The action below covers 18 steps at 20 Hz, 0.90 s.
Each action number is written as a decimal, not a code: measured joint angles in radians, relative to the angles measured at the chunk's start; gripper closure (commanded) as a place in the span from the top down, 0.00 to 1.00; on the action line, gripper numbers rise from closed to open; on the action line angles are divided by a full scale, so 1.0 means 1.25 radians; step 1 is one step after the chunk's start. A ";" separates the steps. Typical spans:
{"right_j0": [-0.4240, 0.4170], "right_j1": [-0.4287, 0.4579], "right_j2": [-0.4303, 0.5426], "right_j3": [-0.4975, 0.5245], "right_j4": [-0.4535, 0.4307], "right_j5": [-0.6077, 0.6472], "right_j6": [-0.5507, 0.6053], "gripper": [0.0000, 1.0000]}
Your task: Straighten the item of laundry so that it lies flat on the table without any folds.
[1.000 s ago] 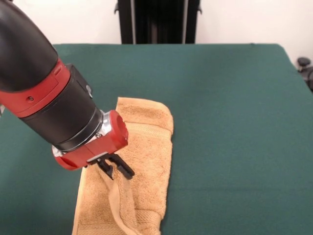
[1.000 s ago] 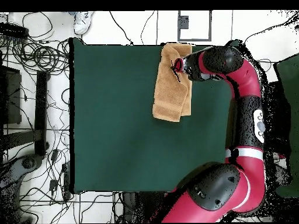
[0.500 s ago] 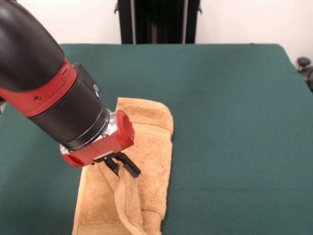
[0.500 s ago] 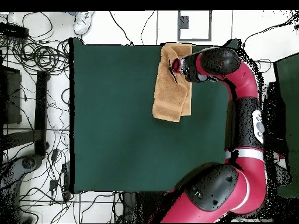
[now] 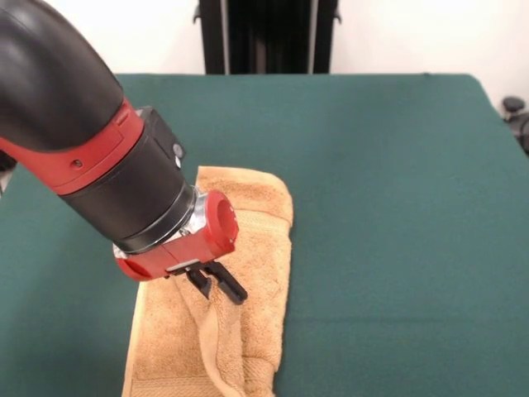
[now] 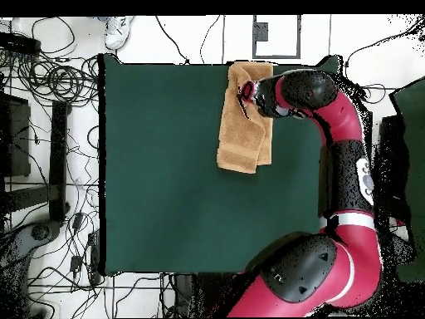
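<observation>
The tan-orange towel (image 5: 248, 248) lies folded lengthwise into a narrow strip on the green bench (image 5: 397, 207), with its near end running off the bottom of the front view; from overhead the towel (image 6: 243, 125) sits at the bench's (image 6: 166, 166) edge farthest from the robot's base, one end reaching or slightly overhanging that edge. The gripper (image 5: 216, 283) is a little above the middle of the strip, and a raised ridge of cloth rises from the towel's near end up to its black fingertips; they appear pinched together on that ridge, though the red wrist housing hides most of the contact. In the overhead view the gripper (image 6: 246, 93) shows as a small dark shape over the towel's outer end, with the red and black arm (image 6: 344, 158) curving in from the side. Off the bench, tangled cables (image 6: 46, 75) cover the floor, and a dark upright frame (image 5: 266, 37) stands behind the far edge.
</observation>
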 measured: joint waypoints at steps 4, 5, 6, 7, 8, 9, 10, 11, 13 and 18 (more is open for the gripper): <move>0.004 -0.017 -0.019 0.036 0.019 -0.051 0.031 0.00; 0.005 -0.019 -0.021 0.040 0.022 -0.059 0.035 0.00; 0.007 -0.023 -0.024 0.049 0.027 -0.070 0.044 0.00; 0.009 -0.028 -0.030 0.059 0.034 -0.082 0.057 0.00; 0.011 -0.030 -0.032 0.064 0.038 -0.087 0.062 0.00; 0.013 -0.033 -0.035 0.071 0.044 -0.095 0.070 0.00; 0.017 -0.036 -0.041 0.082 0.054 -0.105 0.084 0.00; 0.020 -0.040 -0.045 0.090 0.061 -0.111 0.094 0.00; 0.027 -0.048 -0.054 0.103 0.069 -0.118 0.109 0.00; 0.049 -0.061 -0.078 0.108 0.073 -0.119 0.129 0.00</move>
